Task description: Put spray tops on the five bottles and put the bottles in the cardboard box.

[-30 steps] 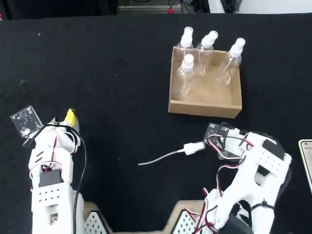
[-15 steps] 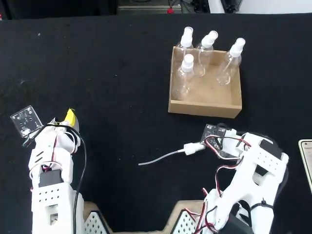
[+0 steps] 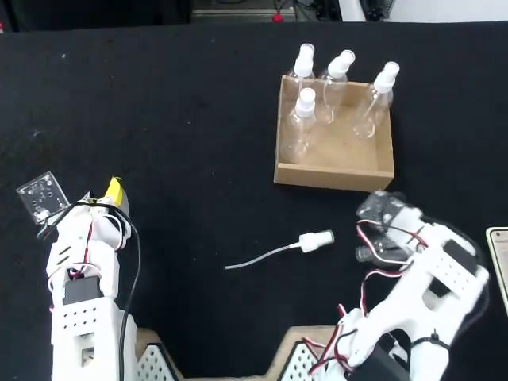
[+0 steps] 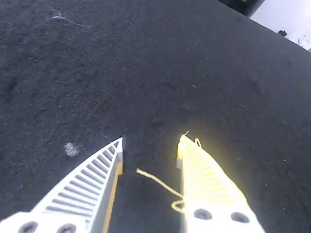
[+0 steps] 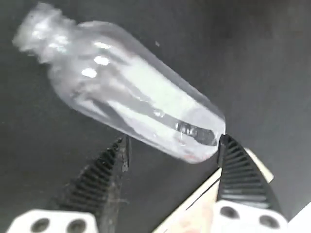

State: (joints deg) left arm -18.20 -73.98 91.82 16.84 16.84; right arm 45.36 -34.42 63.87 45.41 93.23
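A clear bottle point(image 5: 131, 102) without a top lies tilted on the black table, just past the tips of my right gripper point(image 5: 172, 141). That gripper is open, and the bottle's base is close to one fingertip. In the high view my right gripper point(image 3: 381, 208) is below the cardboard box point(image 3: 333, 176), to the right of a loose spray top point(image 3: 316, 239) with a long tube. Several capped bottles point(image 3: 300, 119) stand in the box. My left gripper point(image 4: 150, 145) is open over bare table, at the lower left in the high view point(image 3: 115, 194).
A beige flat object with a white rim point(image 3: 498, 254) lies at the table's right edge, close to the right arm. A yellow thread point(image 4: 158, 182) hangs between my left fingers. The black table stretches bare between the two arms, except for the loose spray top.
My right arm has swung right, away from the spray top, which stays where it lay. The left arm has not moved.
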